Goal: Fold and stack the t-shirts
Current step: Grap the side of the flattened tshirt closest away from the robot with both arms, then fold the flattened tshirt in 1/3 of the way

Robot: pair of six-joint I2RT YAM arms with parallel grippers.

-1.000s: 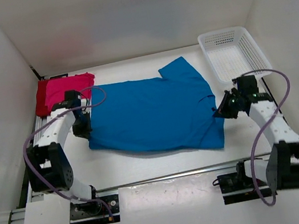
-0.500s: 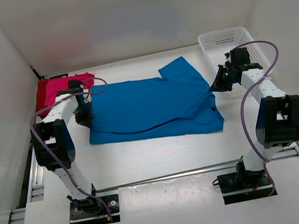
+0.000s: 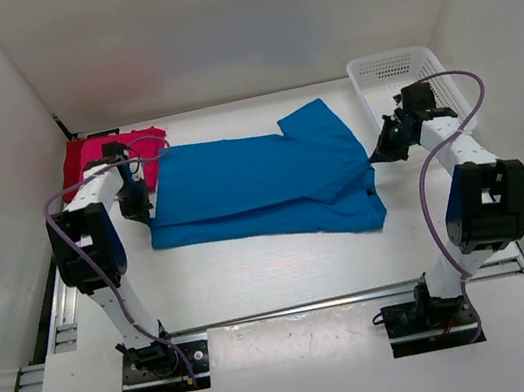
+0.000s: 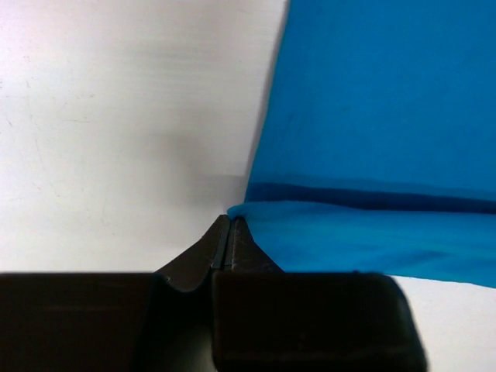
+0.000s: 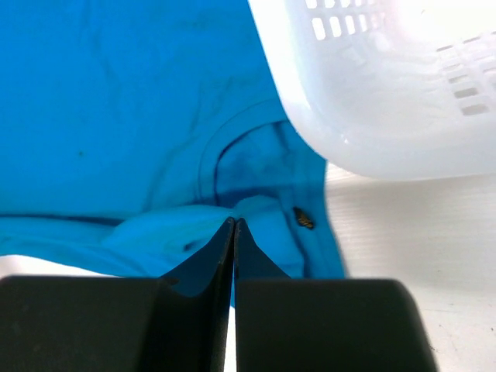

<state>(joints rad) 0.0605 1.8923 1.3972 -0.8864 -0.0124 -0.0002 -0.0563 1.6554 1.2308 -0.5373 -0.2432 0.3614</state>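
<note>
- Mid-fold: the blue shirt [image 3: 259,181] lies stretched left to right across the middle of the surface [image 3: 278,285], with one sleeve pointing to the far side.
- The left fingers [image 4: 225,236] are pinched tight on a corner of blue cloth at the shirt's left end. The right fingers [image 5: 226,248] are closed just as tight on a bunched edge near the collar, at the right end beside the basket [image 3: 390,57].
- The red shirt [image 3: 73,170] and pink shirt [image 3: 145,137] lie together in the far left corner, apparently already folded.
- The step in hand looks like the lengthwise fold of the last shirt.
- Next, the held edge should be laid flat and level on the layer beneath, with both ends let go together. A crosswise fold and the move onto the far-left pile remain.
</note>
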